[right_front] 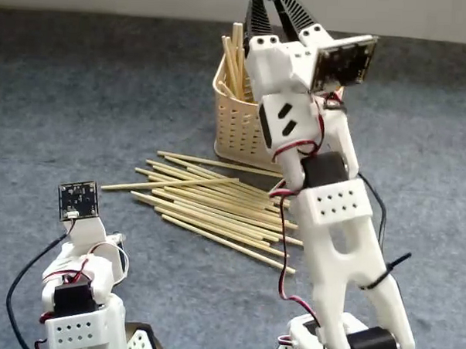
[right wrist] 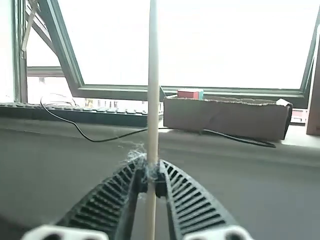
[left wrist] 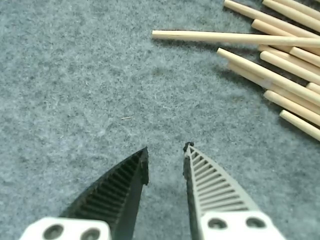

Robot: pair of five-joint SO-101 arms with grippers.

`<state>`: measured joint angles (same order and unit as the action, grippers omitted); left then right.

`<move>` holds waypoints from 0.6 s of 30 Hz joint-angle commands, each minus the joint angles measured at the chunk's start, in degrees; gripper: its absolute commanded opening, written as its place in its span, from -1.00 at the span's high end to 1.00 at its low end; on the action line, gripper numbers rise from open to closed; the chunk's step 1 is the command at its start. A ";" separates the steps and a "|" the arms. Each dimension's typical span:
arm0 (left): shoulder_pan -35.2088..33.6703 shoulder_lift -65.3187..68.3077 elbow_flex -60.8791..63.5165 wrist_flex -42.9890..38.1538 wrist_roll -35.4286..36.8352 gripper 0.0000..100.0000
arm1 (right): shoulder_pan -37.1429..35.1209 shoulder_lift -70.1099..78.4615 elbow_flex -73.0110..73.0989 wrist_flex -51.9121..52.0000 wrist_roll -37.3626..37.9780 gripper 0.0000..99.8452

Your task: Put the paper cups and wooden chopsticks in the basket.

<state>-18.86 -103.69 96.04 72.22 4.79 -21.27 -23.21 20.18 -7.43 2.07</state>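
Observation:
A cream plastic basket (right_front: 237, 124) stands on the grey carpet with several wooden chopsticks (right_front: 236, 60) upright in it. More chopsticks (right_front: 216, 206) lie in a loose pile in front of it. My right gripper (right wrist: 152, 181) is raised high above the basket's right side, its black fingers (right_front: 263, 13) at the top of the high view. It is shut on a single chopstick (right wrist: 152, 90) that stands upright between the tips. My left gripper (left wrist: 166, 154) hovers low over bare carpet, open and holding nothing, a short way from the thick ends of the pile (left wrist: 280, 85).
The left arm (right_front: 77, 280) sits folded at the near left corner. The right arm's white links (right_front: 331, 225) rise over the pile's right end. Bare carpet lies to the left of the pile and basket.

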 commanded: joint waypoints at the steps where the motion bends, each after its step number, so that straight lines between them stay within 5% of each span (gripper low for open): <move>1: -0.31 0.13 1.19 0.18 -0.09 0.74 | 1.45 0.66 -1.36 -1.19 0.00 0.99; 8: -0.31 0.13 1.19 0.18 -0.09 0.74 | 1.10 0.66 3.82 -0.92 -0.09 0.70; 18: -0.31 0.13 1.19 0.18 -0.09 0.74 | -2.86 -9.45 8.84 3.12 0.00 0.70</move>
<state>-18.86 -103.69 96.04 72.22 4.79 -21.54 -27.34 28.26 -6.02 1.98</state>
